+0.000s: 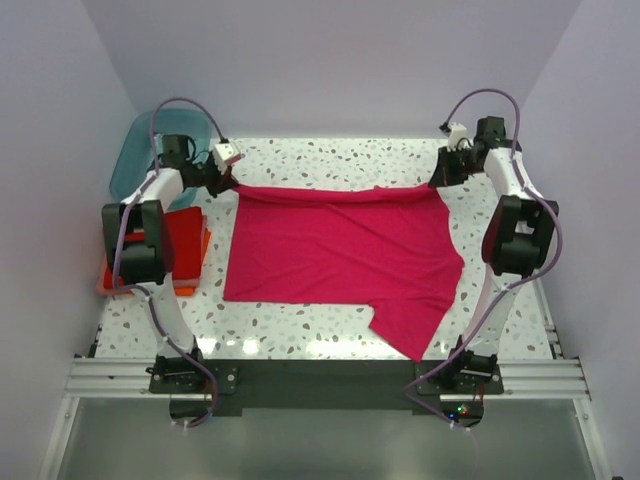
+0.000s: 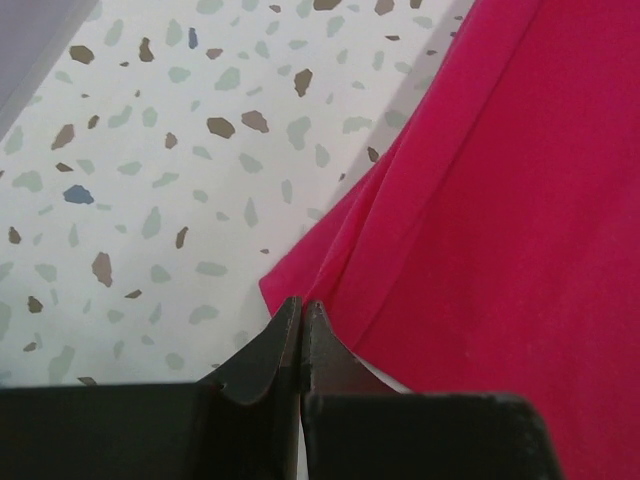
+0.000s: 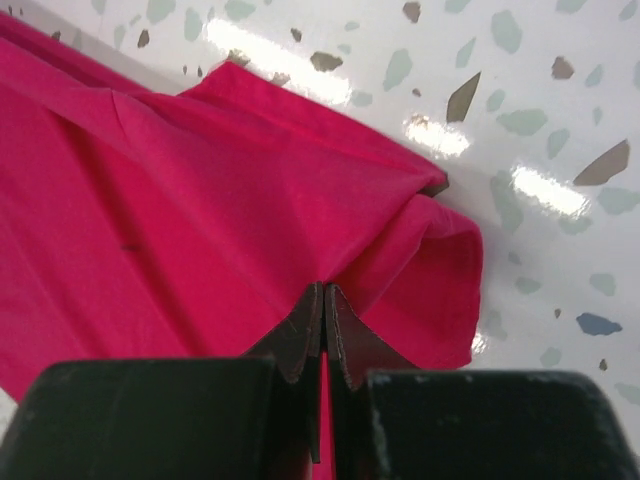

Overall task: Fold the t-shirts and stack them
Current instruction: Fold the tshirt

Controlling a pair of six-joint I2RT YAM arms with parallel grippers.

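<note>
A magenta-pink t-shirt [image 1: 340,250] lies spread over the middle of the speckled table, its far edge pulled into a taut line between my two grippers. My left gripper [image 1: 230,182] is shut on the shirt's far left corner. In the left wrist view the cloth [image 2: 500,250] gathers in folds toward the closed tips [image 2: 302,303]. At the far right corner my right gripper [image 1: 441,178] is shut on the cloth. The right wrist view shows pink fabric [image 3: 200,200] pinched between the tips [image 3: 325,288]. A red folded t-shirt [image 1: 185,240] rests on an orange one [image 1: 110,285] at the left edge.
A translucent teal tub [image 1: 135,160] stands at the back left corner, behind the left arm. The folded stack is partly covered by the left arm. One sleeve of the pink shirt [image 1: 410,325] hangs toward the near edge. Walls close in on both sides.
</note>
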